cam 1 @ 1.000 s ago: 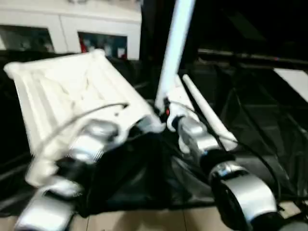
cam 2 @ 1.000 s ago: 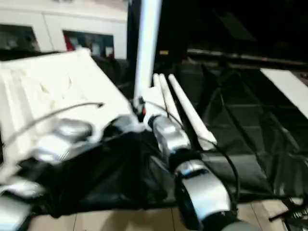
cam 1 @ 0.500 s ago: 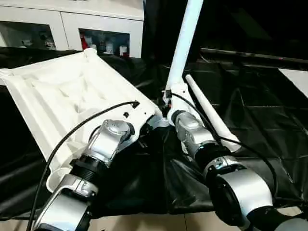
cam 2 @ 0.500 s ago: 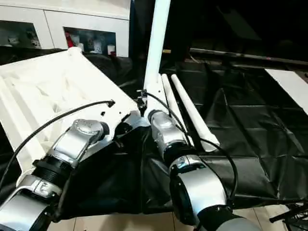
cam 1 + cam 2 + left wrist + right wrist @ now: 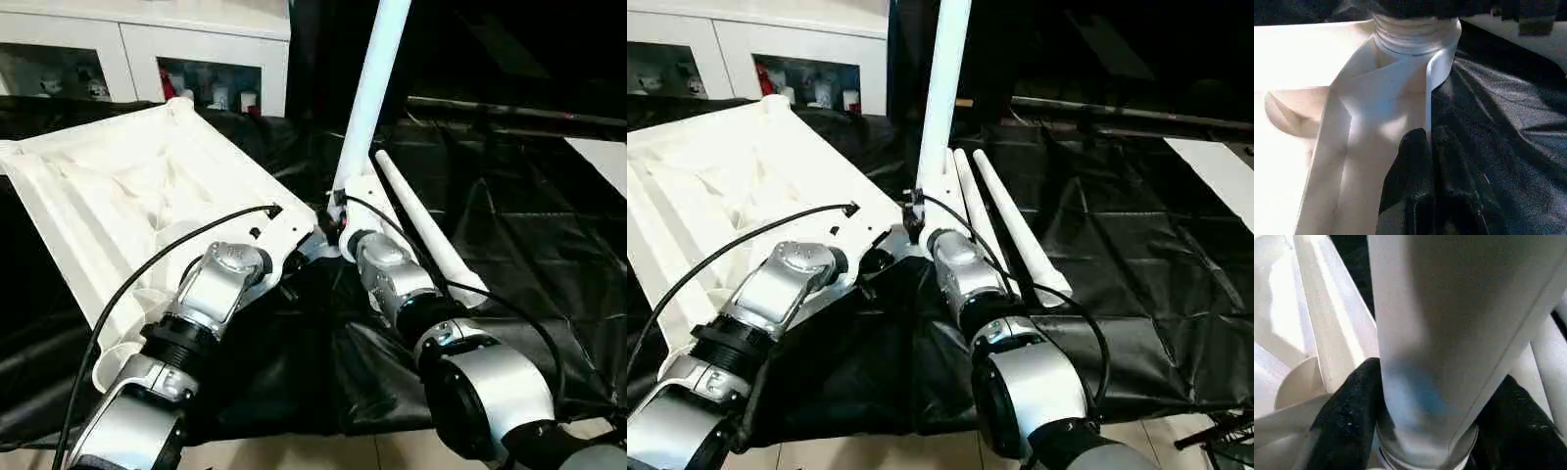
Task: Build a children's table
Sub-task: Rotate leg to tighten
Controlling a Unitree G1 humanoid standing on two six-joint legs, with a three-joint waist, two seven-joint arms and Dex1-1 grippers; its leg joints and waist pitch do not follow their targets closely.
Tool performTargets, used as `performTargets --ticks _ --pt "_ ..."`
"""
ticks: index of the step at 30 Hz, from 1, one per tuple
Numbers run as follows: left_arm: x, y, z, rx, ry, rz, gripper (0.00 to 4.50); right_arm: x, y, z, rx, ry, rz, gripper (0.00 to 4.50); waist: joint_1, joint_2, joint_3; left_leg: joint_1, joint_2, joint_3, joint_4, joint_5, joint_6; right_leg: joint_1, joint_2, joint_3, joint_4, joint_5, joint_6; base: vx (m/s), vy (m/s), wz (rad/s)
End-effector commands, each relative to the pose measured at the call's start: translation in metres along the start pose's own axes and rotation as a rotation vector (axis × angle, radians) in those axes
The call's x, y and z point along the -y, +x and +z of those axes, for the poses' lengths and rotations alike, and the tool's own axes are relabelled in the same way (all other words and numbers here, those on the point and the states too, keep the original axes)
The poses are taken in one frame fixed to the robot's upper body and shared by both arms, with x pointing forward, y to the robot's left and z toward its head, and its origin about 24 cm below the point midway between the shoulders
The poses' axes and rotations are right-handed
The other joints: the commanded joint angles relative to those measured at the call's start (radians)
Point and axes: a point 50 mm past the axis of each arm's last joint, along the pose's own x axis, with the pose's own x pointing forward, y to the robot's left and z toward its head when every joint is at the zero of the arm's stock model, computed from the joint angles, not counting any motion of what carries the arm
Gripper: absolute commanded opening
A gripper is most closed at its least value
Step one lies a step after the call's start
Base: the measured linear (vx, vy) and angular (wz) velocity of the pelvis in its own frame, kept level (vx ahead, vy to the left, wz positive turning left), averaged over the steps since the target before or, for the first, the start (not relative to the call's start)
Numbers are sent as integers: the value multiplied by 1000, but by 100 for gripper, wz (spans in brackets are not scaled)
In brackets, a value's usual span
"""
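Right wrist view, right hand (image 5: 1425, 431) straddling upright leg (image 5: 1449, 323) (seated in corner socket (image 5: 1415, 29)), left hand (image 5: 1425, 161) pinching tabletop (image 5: 127, 186) rim.

An upright leg (image 5: 367, 98) stands in the tabletop's (image 5: 118, 196) corner socket, spare legs (image 5: 426, 235) to its right.

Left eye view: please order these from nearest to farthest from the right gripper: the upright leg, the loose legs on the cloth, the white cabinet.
1. Upright leg, rising directly from the right gripper.
2. Loose legs, lying just beyond, toward the right.
3. White cabinet, far back on the left.
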Motion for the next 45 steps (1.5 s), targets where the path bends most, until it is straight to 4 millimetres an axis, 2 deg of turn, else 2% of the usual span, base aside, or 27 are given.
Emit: performTargets --ticks 1,9,11,15,16,17,18,19,21,22,28,32,34,35,36,38,41,45 --pt "5 4 -3 -25 4 -1 0 -22 -10 -59 -262 48 95 323 -6 28 -16 -13 25 -3 -80 -243 -31 15 -70 47 -84 -191 -125 0 0 0" --pt "5 -1 -3 -2 53 -41 0 -21 -6 -41 -177 31 163 387 -8 26 -15 -13 27 -4 -81 -250 -25 15 -73 48 -86 -211 -128 0 0 0" --pt "5 -2 -4 -2 59 -50 0 -19 -5 -37 -158 22 180 414 -10 26 -15 -17 28 -5 -82 -239 -23 18 -75 48 -84 -200 -134 0 0 0" --pt "3 -7 -9 7 77 -64 0 -9 -4 -24 -105 -40 205 442 -19 28 -18 -17 27 -2 -76 -192 -15 22 -72 46 -77 -125 -162 0 0 0" --pt "2 -8 -11 8 80 -67 0 -5 -4 -21 -92 -59 209 442 -20 31 -23 -16 28 1 -70 -131 -9 27 -72 45 -66 -32 -190 0 0 0" --pt "2 -9 -12 7 83 -70 0 -2 -4 -19 -83 -69 212 442 -20 31 -25 -14 29 2 -67 -107 -7 27 -73 43 -62 7 -200 0 0 0" --pt "2 -10 -13 5 86 -74 0 1 -4 -16 -73 -79 223 442 -23 24 -25 -22 24 5 -63 -67 4 35 -68 42 -55 71 -214 0 0 0" --pt "2 -12 -14 8 96 -81 0 3 -5 -14 -64 -90 238 442 -22 25 -26 -19 22 8 -58 -34 24 36 -69 44 -51 118 -229 0 0 0" --pt "2 -13 -15 10 103 -85 0 4 -5 -12 -58 -97 248 442 -22 28 -26 -24 21 10 -53 7 49 40 -70 44 -48 171 -244 0 0 0" --pt "1 -15 -17 6 103 -93 0 7 -6 -10 -52 -105 273 442 -22 27 -27 -23 22 10 -51 23 60 42 -70 43 -45 193 -252 0 0 0" --pt "-2 -22 -22 10 131 -115 0 19 -9 -6 -27 -157 311 442 -23 23 -26 -23 25 11 -49 11 78 41 -72 43 -44 163 -274 0 0 0" --pt "-5 -28 -25 8 141 -127 0 29 -13 -3 -6 -199 369 442 -20 22 -31 -19 21 14 -40 75 114 41 -67 42 -33 268 -299 0 0 0" --pt "-6 -30 -27 10 149 -136 0 32 -15 -1 6 -205 403 442 -20 20 -31 -22 22 14 -38 80 130 43 -67 42 -31 278 -308 0 0 0" --pt "-6 -32 -28 13 149 -153 0 35 -17 1 15 -206 438 442 -21 13 -31 -22 22 15 -37 81 134 45 -67 42 -31 276 -308 0 0 0" --pt "-7 -33 -29 16 152 -161 0 37 -18 1 18 -211 454 442 -19 17 -33 -21 22 13 -36 90 139 45 -68 42 -29 280 -311 0 0 0" --pt "-8 -35 -31 26 163 -187 0 41 -22 2 20 -220 502 442 -21 15 -33 -21 22 14 -34 98 150 44 -67 40 -27 286 -320 0 0 0" --pt "-12 -42 -35 27 176 -229 0 49 -28 1 3 -248 588 442 -23 11 -30 -24 23 14 -31 72 162 43 -70 41 -28 245 -327 0 0 0" --pt "-15 -49 -38 33 198 -267 0 55 -32 1 -2 -265 630 442 -21 9 -28 -21 26 14 -31 46 145 40 -73 42 -28 190 -323 0 0 0"
